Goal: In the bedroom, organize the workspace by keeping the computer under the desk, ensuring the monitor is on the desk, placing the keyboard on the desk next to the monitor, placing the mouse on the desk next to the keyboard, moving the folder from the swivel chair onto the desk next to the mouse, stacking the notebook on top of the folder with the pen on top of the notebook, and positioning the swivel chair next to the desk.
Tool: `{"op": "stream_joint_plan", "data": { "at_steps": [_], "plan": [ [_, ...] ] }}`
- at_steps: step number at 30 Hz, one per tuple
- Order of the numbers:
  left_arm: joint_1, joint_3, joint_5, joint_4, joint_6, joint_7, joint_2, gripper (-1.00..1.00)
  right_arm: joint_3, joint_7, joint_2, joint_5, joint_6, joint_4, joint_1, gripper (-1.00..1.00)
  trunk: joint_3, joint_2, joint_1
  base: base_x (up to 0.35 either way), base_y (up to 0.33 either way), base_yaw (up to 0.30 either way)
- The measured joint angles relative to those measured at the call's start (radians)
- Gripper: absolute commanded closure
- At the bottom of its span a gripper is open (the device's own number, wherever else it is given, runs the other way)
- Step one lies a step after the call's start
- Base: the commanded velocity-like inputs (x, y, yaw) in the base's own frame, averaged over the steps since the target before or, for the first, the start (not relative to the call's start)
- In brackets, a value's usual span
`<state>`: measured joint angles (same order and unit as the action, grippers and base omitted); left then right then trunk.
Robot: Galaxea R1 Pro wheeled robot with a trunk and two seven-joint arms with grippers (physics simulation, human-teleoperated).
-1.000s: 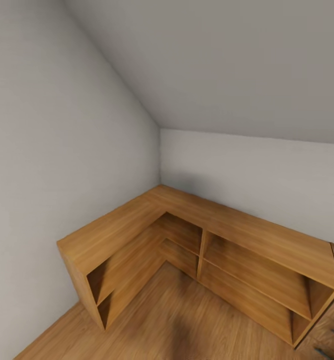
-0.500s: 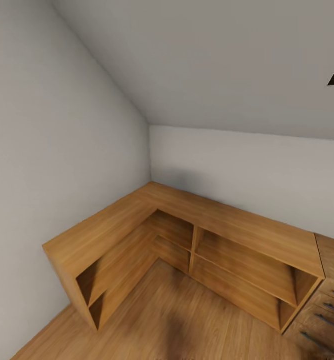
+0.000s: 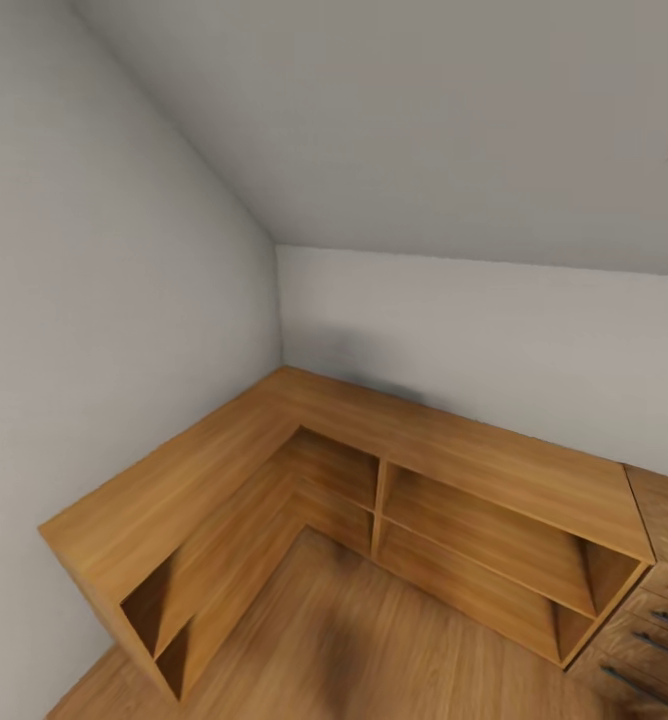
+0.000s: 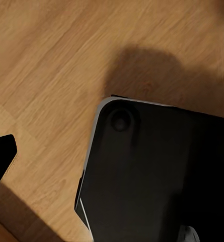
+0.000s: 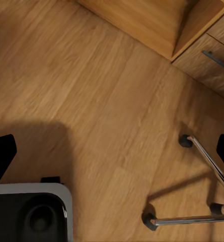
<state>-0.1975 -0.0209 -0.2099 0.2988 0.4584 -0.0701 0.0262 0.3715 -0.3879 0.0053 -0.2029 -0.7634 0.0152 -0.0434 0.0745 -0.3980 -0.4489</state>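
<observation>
Right wrist view: swivel chair (image 5: 200, 191), chrome legs and castors on the wood floor (image 5: 91, 85), lower right of frame; finger spacing on either gripper, cannot tell; beyond, L-shaped wooden shelf unit (image 3: 374, 480) fills the corner

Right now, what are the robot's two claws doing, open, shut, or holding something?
Left gripper: one black fingertip shows above the wooden plank floor; state cannot be told.
Right gripper: open, holding nothing, black fingertips wide apart.

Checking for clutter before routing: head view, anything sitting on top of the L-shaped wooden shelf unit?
No, the light wooden L-shaped shelf unit shows a bare top surface and vacant open compartments along the grey walls.
</observation>
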Motion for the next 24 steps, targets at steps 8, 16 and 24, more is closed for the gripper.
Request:
{"op": "stream_joint_plan", "data": {
  "at_steps": [8,16,24],
  "plan": [
    [0.0,0.0,0.001,0.0,0.001,0.0,0.001,-1.0,0.0,0.0,-0.001,0.0,0.0,0.0,0.0,-1.0,0.005,0.0,0.0,0.303,0.148,-0.22],
    [0.0,0.0,0.003,0.0,0.001,0.0,0.001,-1.0,0.0,-0.001,-0.002,0.0,0.0,0.0,0.0,-1.0,0.006,0.0,0.0,0.274,0.128,-0.259],
    [0.0,-0.001,0.005,-0.001,-0.001,-0.001,0.002,-1.0,0.0,-0.001,-0.002,0.0,0.0,0.0,0.0,-1.0,0.003,0.0,0.0,0.064,0.024,-0.265]
  ]
}}
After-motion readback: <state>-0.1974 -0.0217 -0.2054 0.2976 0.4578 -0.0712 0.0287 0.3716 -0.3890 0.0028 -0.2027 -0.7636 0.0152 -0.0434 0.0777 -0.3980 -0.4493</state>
